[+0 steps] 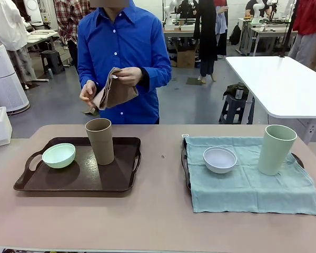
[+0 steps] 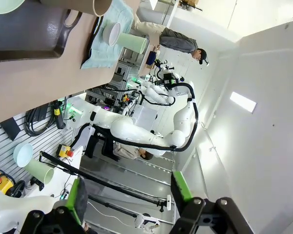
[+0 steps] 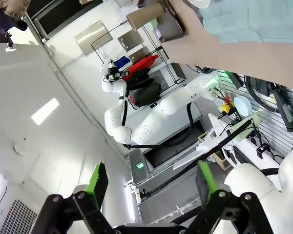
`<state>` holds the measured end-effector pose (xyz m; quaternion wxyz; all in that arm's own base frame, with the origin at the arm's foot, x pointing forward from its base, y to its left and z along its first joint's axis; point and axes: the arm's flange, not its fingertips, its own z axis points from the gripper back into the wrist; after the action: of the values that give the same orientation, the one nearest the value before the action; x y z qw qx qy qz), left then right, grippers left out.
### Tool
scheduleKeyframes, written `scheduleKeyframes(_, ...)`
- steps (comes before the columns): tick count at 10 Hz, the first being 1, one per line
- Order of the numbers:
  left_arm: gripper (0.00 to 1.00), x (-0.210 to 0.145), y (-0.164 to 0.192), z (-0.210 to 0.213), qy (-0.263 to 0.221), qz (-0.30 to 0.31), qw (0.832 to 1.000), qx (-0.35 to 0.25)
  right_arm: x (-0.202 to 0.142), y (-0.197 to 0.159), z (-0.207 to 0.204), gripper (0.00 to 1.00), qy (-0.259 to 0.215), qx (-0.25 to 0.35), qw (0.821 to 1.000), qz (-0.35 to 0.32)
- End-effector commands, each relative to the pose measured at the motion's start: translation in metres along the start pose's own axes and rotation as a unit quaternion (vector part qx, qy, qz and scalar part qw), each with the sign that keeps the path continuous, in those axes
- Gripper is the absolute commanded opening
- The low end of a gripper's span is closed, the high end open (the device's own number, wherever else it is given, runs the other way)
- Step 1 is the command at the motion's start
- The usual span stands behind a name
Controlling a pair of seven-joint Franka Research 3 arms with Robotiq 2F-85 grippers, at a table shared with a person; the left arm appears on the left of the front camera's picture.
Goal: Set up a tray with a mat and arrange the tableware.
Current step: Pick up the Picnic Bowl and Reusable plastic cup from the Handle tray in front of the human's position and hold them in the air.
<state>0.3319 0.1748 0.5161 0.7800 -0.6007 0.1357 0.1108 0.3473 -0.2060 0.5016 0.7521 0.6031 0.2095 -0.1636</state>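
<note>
Mint bowl (image 1: 59,155): upright at 9 o'clock on the left tray (image 1: 121,182), just beside the tan cup.
Tan cup (image 1: 100,141): upright at 2 o'clock on the same tray, mouth up.
Grey bowl (image 1: 219,159): on the teal mat (image 1: 247,187), at about 10 o'clock from the mat's middle.
Green cup (image 1: 274,149): upright at 2 o'clock on the teal mat, apart from the grey bowl.
Teal mat: spread over the right tray (image 1: 185,163), whose dark rim shows at 9 o'clock. The mat's near edge hangs past the tray onto the bench (image 1: 158,221).
Brown mat (image 1: 116,92): crumpled, off the bench, held in both of the person's hands (image 1: 129,76) at 12 o'clock beyond the left tray.
Left end effector (image 2: 128,192): fingers spread wide with nothing between them. In its wrist view the left tray and tan cup lie at 11 o'clock, well apart from it.
Right end effector (image 3: 151,183): fingers spread wide and empty. In its wrist view the teal mat lies at 1 o'clock along the top edge, well apart from it.
</note>
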Motion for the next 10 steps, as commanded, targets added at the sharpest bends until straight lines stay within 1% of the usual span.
scheduleKeyframes(1, 0.92, -0.002, -0.001, 0.001, -0.002, 0.005, 1.000, 0.000, 0.001, 0.002, -0.003, 0.96, 0.001, -0.006, 1.000, -0.003)
scheduleKeyframes(6, 0.92, 0.000, 0.000, 0.000, 0.000, 0.000, 1.000, 0.000, 0.001, 0.004, -0.004, 0.96, -0.001, -0.009, 1.000, -0.003)
scheduleKeyframes(7, 0.92, -0.003, -0.004, 0.000, -0.005, -0.006, 1.000, 0.021, -0.002, 0.011, -0.011, 0.96, -0.014, -0.031, 0.999, 0.024)
scheduleKeyframes(8, 0.92, -0.006, -0.019, -0.001, -0.026, -0.013, 0.997, 0.073, -0.008, 0.032, -0.033, 0.96, -0.029, -0.083, 0.993, 0.084)
scheduleKeyframes(9, 0.92, -0.012, -0.042, -0.007, -0.047, -0.024, 0.990, 0.128, -0.008, 0.065, -0.071, 0.96, -0.031, -0.157, 0.975, 0.152)
scheduleKeyframes(10, 0.92, -0.016, -0.059, -0.011, -0.060, -0.026, 0.982, 0.175, 0.003, 0.092, -0.103, 0.96, -0.013, -0.188, 0.966, 0.178)
